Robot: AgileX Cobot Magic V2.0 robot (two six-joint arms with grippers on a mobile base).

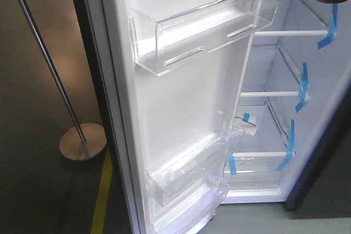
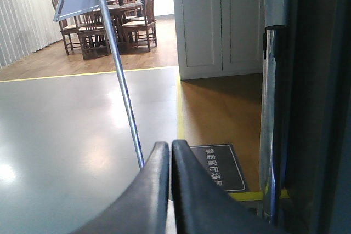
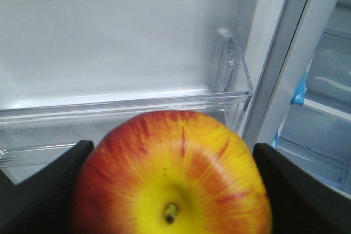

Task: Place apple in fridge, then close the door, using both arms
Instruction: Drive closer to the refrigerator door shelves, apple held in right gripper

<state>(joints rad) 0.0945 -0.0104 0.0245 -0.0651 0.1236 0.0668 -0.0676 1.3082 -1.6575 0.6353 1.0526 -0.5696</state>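
The red and yellow apple fills the bottom of the right wrist view, stem end facing the camera. My right gripper is shut on it, one black finger on each side. Just beyond it are a clear shelf bin and the door's white inner face. The door stands open in the front view, with clear bins on it. The fridge shows its white inside, shelves and blue tape to the right. My left gripper is shut on nothing, outside the door by its chrome handle.
A sign stand with a slanted metal pole and a round base stands left of the door. A yellow floor line and a black floor mat lie near the door. A dining table with chairs is far back.
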